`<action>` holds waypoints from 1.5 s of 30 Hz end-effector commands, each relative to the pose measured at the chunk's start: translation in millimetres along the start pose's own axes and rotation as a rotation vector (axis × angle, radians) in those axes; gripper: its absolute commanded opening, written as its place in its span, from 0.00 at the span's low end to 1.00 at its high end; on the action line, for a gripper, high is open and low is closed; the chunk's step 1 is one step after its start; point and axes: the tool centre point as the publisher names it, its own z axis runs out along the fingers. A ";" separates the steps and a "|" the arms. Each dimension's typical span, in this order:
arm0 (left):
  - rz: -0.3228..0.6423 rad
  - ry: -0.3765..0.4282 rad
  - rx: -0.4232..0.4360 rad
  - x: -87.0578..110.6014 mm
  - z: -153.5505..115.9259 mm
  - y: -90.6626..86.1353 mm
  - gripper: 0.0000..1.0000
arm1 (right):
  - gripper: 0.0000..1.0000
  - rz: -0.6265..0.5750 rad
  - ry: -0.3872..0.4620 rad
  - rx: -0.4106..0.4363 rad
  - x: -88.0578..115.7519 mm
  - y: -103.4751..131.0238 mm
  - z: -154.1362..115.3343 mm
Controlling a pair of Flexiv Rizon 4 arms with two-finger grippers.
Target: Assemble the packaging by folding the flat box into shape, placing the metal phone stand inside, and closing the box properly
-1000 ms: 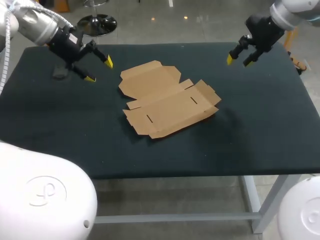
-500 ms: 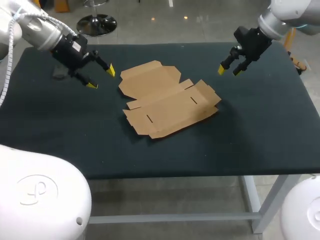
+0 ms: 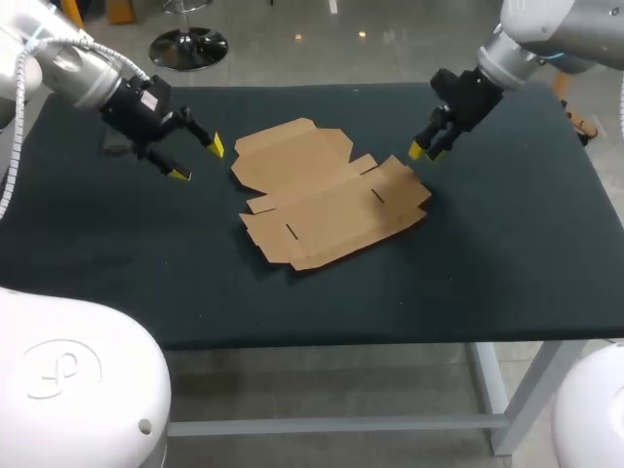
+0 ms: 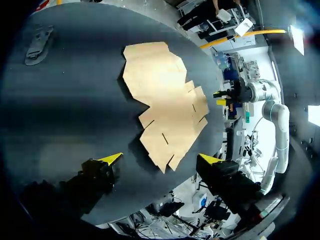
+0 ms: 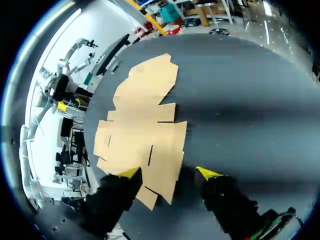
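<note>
The flat brown cardboard box (image 3: 327, 200) lies unfolded in the middle of the black table; it also shows ahead of both wrists (image 4: 162, 95) (image 5: 142, 125). My left gripper (image 3: 197, 160) hangs open just left of the box's far left flap, and its yellow tips (image 4: 114, 158) stand wide apart with nothing held. My right gripper (image 3: 425, 152) hovers open over the box's far right flap, whose edge lies below and between the fingers (image 5: 207, 173) untouched. The dark metal phone stand (image 4: 39, 42) lies at the far left, mostly hidden behind my left arm in the head view.
The black table (image 3: 507, 253) stretches bare to the right and front of the box. Its front edge runs near the view's lower part. Only the phone stand lies near the box.
My right arm has come down and left from the far right corner to the box's right flap, its fingers narrowing a little. My left gripper has shifted slightly nearer the box.
</note>
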 end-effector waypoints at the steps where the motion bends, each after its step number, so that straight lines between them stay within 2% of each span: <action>1: -0.003 -0.010 0.003 1.8 -1.2 2.6 1.00 | 0.70 0.000 0.100 0.212 -9.7 14.5 19.5; 7: -0.008 -0.014 0.003 -0.4 -0.3 3.4 1.00 | 0.63 0.007 0.122 0.248 -10.3 16.9 35.6; 11: -0.010 -0.014 0.007 -2.2 -0.5 4.7 1.00 | 0.50 0.006 0.133 0.253 -9.0 15.8 41.2; 21: -0.005 -0.017 0.063 -5.8 1.2 7.3 1.00 | 0.39 0.000 0.153 0.256 -1.7 10.4 52.6; 23: -0.001 -0.015 0.073 -6.1 1.3 8.4 1.00 | 0.30 0.001 0.154 0.253 -0.8 9.3 53.8; 25: 0.001 -0.019 0.095 -6.2 1.3 9.4 1.00 | 0.18 0.004 0.158 0.240 0.5 7.7 54.1; 26: 0.006 -0.019 0.100 -6.1 1.6 10.0 1.00 | 0.08 0.005 0.159 0.234 1.1 7.0 54.2; 28: 0.010 -0.029 0.123 -5.5 2.4 10.7 1.00 | 0.00 0.009 0.163 0.216 2.8 5.4 54.4; 32: 0.007 -0.051 0.152 -5.0 5.6 10.0 1.00 | 0.00 0.047 0.148 0.157 6.7 1.9 55.5; 39: 0.000 -0.055 0.152 -4.8 6.9 7.2 1.00 | 0.00 0.109 0.120 0.048 20.0 -7.3 52.2; 45: -0.013 -0.057 0.146 -4.8 8.7 5.5 1.00 | 0.00 0.164 0.145 -0.008 33.3 -17.2 50.6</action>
